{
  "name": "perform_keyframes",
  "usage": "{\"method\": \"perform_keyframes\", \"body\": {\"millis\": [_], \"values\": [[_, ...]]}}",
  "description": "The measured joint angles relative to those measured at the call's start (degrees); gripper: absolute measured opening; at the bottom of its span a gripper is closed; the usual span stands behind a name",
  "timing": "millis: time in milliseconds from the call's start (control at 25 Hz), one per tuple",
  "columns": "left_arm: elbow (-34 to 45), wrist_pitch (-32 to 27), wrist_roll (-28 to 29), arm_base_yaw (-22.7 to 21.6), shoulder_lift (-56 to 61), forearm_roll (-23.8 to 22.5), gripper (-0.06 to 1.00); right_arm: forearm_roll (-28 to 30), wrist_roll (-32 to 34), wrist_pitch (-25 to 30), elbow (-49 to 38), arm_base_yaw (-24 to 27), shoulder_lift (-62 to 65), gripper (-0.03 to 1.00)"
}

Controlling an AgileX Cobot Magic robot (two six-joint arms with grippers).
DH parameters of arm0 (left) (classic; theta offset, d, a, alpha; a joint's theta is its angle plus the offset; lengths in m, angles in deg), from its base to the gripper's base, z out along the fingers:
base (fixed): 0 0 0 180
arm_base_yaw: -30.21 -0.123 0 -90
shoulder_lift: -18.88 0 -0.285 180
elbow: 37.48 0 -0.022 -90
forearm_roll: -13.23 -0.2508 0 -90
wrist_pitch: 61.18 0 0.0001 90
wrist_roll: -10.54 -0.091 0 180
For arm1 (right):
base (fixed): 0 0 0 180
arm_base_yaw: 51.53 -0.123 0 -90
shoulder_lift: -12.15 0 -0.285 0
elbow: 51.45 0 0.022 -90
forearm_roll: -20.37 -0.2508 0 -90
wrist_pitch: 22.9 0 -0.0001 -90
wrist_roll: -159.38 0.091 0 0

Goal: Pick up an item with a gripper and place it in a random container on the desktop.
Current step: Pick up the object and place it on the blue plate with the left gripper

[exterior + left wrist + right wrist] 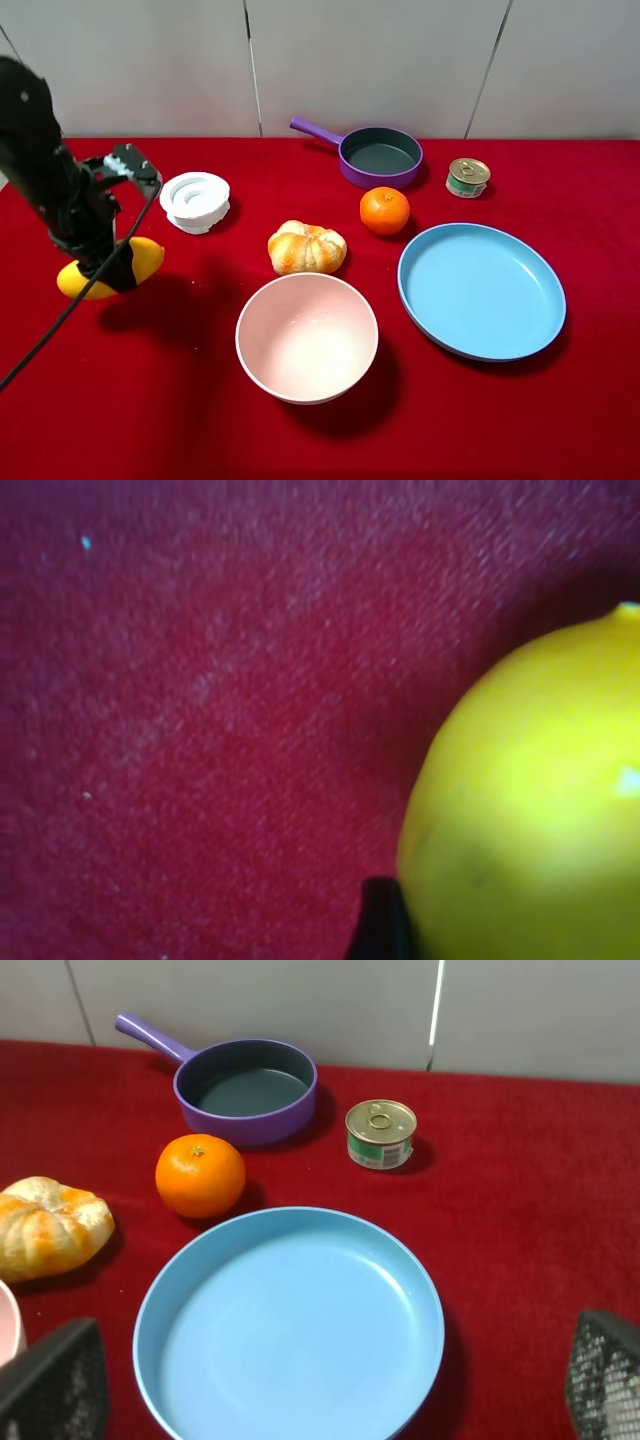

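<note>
Mango (148, 256) gripped in left hand (108, 272), blue plate (482, 290) well apart

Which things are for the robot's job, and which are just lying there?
Job: left black claw gripper, shut on smooth yellow mango; light-blue oval plate; red-cloth desktop.
Lying about: deep pink bowl, purple pan, round orange tangerine, peeled tangerine, tin can, white ridged disc.

Pink bowl (306, 345) and peeled tangerine (307, 248) between mango (148, 256) and plate (481, 290)
</note>
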Motion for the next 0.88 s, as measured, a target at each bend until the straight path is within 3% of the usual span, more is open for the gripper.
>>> {"method": "perform_keyframes", "body": {"millis": [520,880], "values": [[-19.39,-13.59,2.69,8.26,-0.02,0.0,0.62,0.0,0.0,0.0,0.0,0.0,0.0,0.69],[-27.71,-16.26,3.15,13.39,-0.06,0.0,0.62,0.0,0.0,0.0,0.0,0.0,0.0,0.69]]}}
